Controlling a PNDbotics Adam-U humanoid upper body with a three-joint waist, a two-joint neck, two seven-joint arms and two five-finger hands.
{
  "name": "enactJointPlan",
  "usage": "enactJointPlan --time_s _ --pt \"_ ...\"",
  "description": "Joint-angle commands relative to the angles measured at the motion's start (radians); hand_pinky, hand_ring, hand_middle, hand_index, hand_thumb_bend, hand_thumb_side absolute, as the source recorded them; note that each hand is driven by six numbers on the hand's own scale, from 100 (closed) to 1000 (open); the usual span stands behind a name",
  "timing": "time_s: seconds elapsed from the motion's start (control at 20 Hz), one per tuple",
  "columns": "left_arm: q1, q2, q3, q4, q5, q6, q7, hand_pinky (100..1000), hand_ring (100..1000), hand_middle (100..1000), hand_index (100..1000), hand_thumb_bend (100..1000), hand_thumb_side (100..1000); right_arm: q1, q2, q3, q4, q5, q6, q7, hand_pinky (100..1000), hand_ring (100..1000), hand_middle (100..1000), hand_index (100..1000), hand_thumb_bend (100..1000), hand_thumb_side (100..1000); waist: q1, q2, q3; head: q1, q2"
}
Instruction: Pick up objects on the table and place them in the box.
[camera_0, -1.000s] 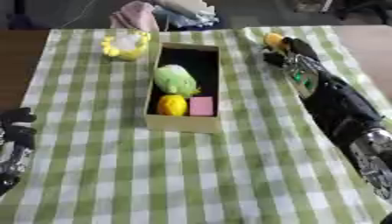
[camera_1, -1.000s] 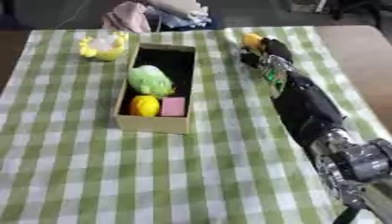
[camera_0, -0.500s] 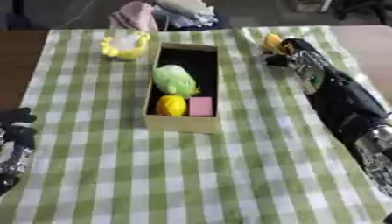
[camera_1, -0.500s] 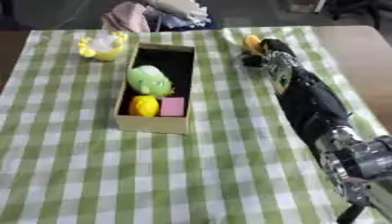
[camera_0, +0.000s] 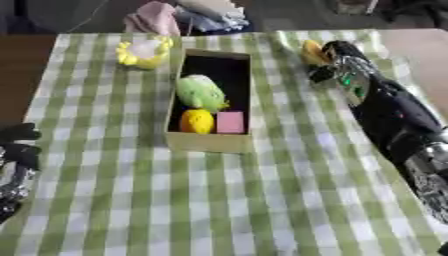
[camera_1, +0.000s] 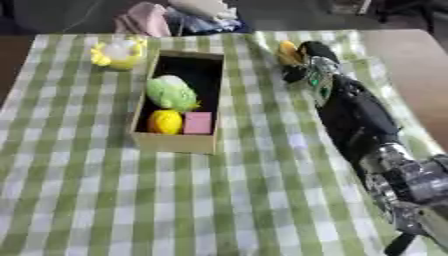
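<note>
Left eye view: right hand (camera_0: 330, 61) against a yellow object (camera_0: 313, 51), grip unclear, beside the box (camera_0: 209, 141)

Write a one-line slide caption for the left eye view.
Right hand reaches a yellow object beside the box, which holds three toys; left hand idles.

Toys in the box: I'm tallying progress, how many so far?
3: a green toy mid-box, a yellow toy and pink block at its near end. Others may hide beneath.
</note>
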Motion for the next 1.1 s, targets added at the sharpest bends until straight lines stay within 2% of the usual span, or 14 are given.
enactJointPlan --time_s 0.05,0.35,0.6,0.8,1.1 --pt "-0.008 0.015 0.006 -0.020 0.006 -0.001 0.000 782 728 755 888 100 661 -0.005 -0.012 -0.006 -0.006 0.018 0.008 -0.048 638 602 429 560 100 182 -0.003 -0.014 -0.001 -0.002 -0.002" --pt "-0.008 0.017 0.008 -0.020 0.007 0.000 0.002 782 727 755 888 100 664 -0.008 -0.019 -0.010 -0.025 0.028 0.015 -0.175 567 525 320 447 100 147 -0.005 -0.018 -0.004 0.000 -0.002" --pt "-0.006 0.019 0.010 -0.020 0.006 0.001 0.003 782 727 754 888 100 664 -0.015 -0.028 -0.002 -0.054 0.037 0.002 -0.244 546 508 290 412 100 126 -0.009 -0.024 -0.009 0.003 -0.001" --pt "-0.004 0.020 0.013 -0.020 0.006 0.003 0.006 782 727 754 888 100 665 -0.027 -0.034 0.010 -0.098 0.046 -0.027 -0.235 542 506 284 408 100 114 -0.012 -0.029 -0.016 0.005 -0.001" --pt "-0.001 0.022 0.015 -0.020 0.005 0.005 0.008 783 728 754 888 100 663 -0.043 -0.035 0.046 -0.213 0.029 -0.098 -0.179 540 507 284 409 100 100 -0.014 -0.036 -0.026 0.006 -0.004"
